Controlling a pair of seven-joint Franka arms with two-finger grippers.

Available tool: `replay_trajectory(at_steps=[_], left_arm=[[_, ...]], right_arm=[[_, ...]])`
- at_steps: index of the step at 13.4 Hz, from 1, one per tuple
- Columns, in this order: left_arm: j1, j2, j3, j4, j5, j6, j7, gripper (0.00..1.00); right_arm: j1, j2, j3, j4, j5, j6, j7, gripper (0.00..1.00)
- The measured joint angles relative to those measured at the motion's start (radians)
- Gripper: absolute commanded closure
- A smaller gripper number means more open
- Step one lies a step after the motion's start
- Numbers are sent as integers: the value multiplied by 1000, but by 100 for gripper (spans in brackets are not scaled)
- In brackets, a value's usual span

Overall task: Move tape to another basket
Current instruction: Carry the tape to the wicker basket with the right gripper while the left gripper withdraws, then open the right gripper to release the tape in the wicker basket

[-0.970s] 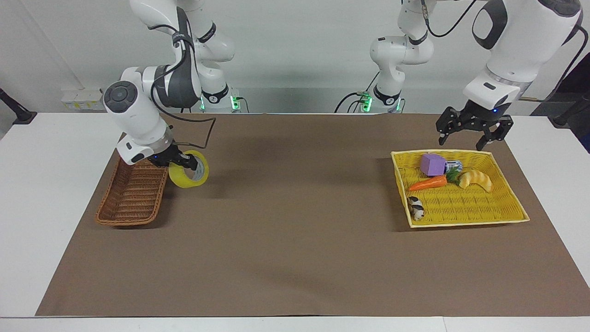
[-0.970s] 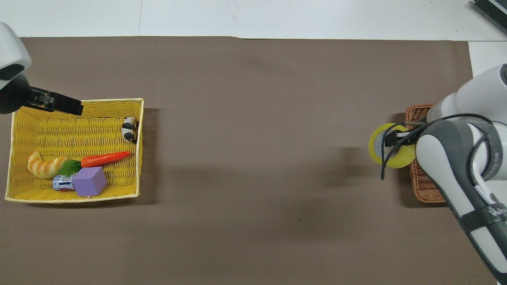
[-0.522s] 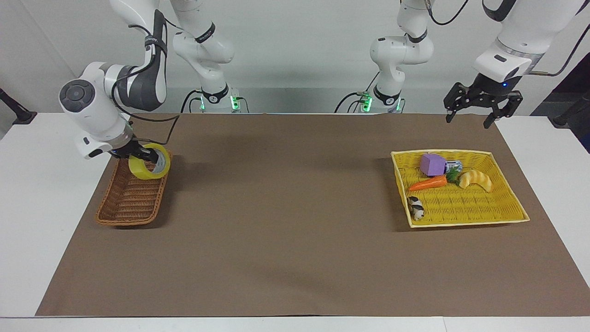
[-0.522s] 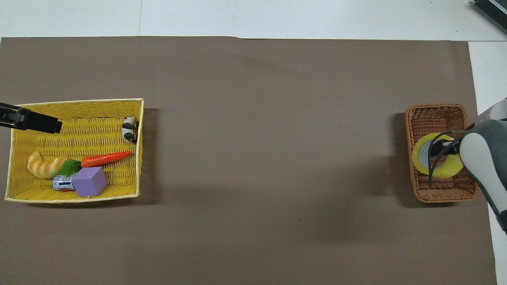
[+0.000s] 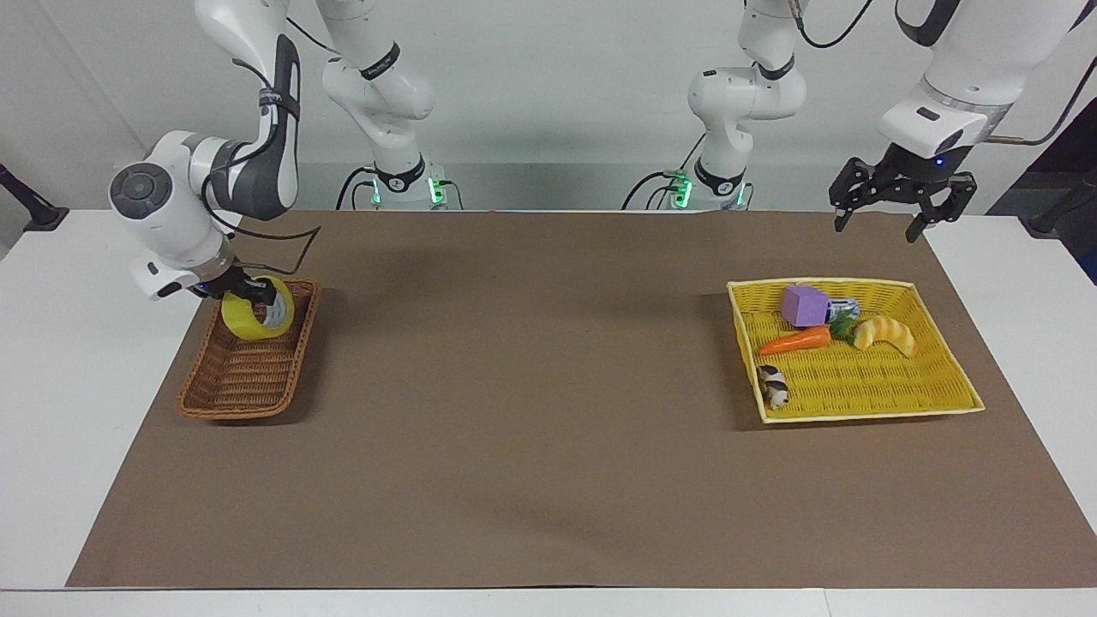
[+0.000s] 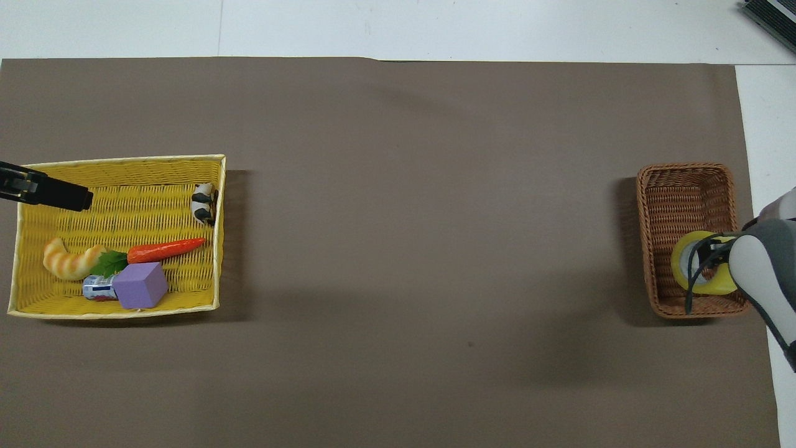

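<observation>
The basket [image 5: 247,368] sits on the table [image 5: 548,446] at right arm's end, w/ the tape [image 5: 257,314] in its part nearer to robots. The tray [image 5: 866,390] is at left arm's end, well apart, w/ carrot [image 5: 795,341] and cube [image 5: 803,306] in it.

Each arm consists of glossy white rounded link housings with dark grey joint sections and black collar rings, carries a loose black cable routed along its outside, shows green indicator lights at its base, and terminates in a black two-finger gripper below a small blue light.
</observation>
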Motion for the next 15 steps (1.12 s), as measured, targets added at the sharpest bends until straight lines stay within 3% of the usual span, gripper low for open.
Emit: replay_trajectory(at_steps=[11,15], left_arm=[[5,0,-1,-10,-1,5,-23,0],[9,0,1,-10,-1,5,-24,0]], right_arm=[[-7,-8,13,0,0,13,-15,0],[43,-17,24,90,17,13,-14,0]])
